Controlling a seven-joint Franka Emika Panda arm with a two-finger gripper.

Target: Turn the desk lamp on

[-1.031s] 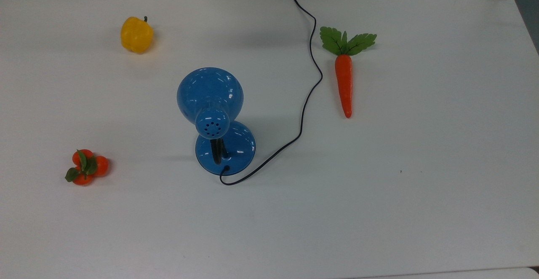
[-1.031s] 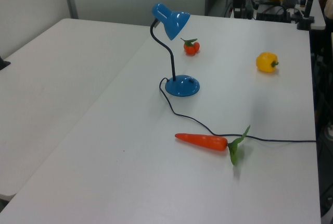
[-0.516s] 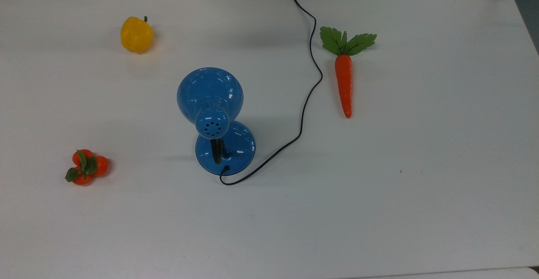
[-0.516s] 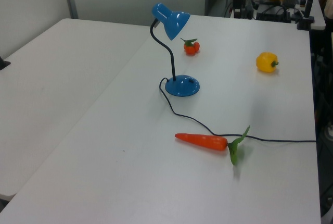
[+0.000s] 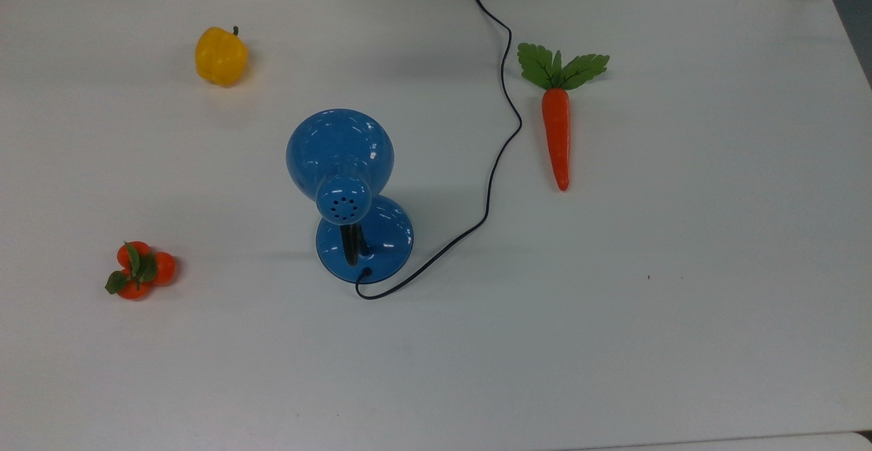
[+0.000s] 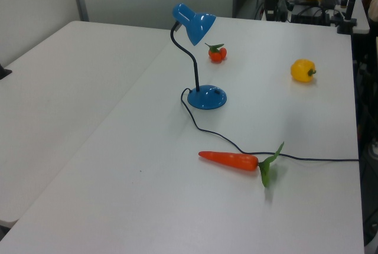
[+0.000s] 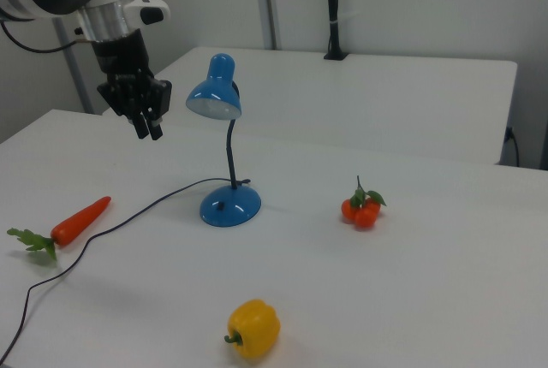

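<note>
The blue desk lamp [image 5: 339, 148] stands near the middle of the white table [image 5: 681, 301], its dome shade tilted over the round blue base [image 5: 385, 233]. In the left view the desk lamp [image 6: 194, 22] rises on a curved black neck. Its thin black cord [image 5: 504, 131] snakes to the top view's upper edge. In the right view the desk lamp [image 7: 214, 98] is unlit. My gripper [image 7: 148, 133] hangs in the air to the right view's left of the shade, at about shade height, pointing down, and touches nothing.
A yellow pepper [image 5: 220, 56] lies at the top view's upper left. A carrot [image 5: 557, 134] with green leaves lies right of the cord. A cluster of small orange fruits [image 5: 139, 270] sits at the top view's left. A second table [image 6: 59, 88] adjoins in the left view.
The lamp and the other things on the table have not moved. Dark parts at the top edge of the top view have shifted slightly.
</note>
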